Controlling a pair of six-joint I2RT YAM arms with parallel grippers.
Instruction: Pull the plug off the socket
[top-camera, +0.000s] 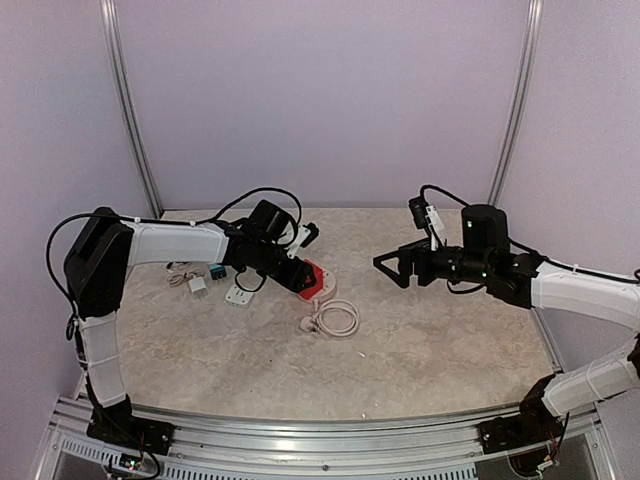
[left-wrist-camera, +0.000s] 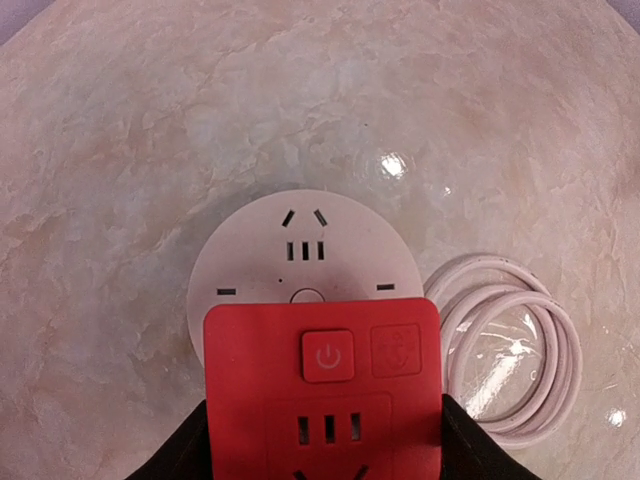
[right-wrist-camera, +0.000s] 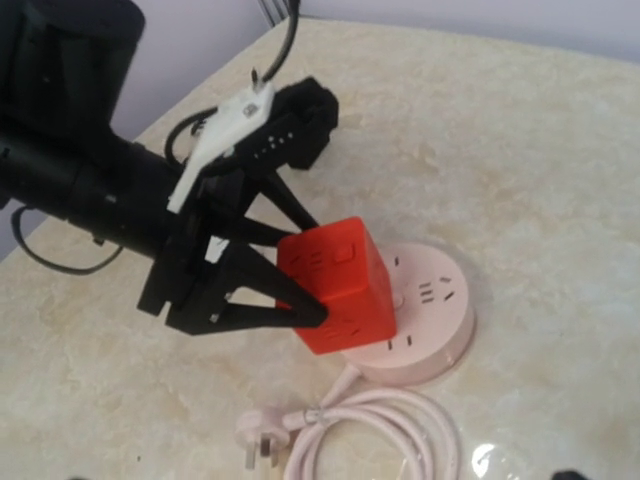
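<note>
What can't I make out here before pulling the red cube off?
- Prongs under the red cube: hidden by the cube itself on the round base in every view; seated or loose, unknown.
- Cube's near end: cut off by the left wrist view's bottom edge.
- Right gripper: too small and side-on in the top view to read its opening.

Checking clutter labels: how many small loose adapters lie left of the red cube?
3: outer white adapter farthest left, green adapter beside it, inner white adapter nearest the red cube. The left arm may hide more.
</note>
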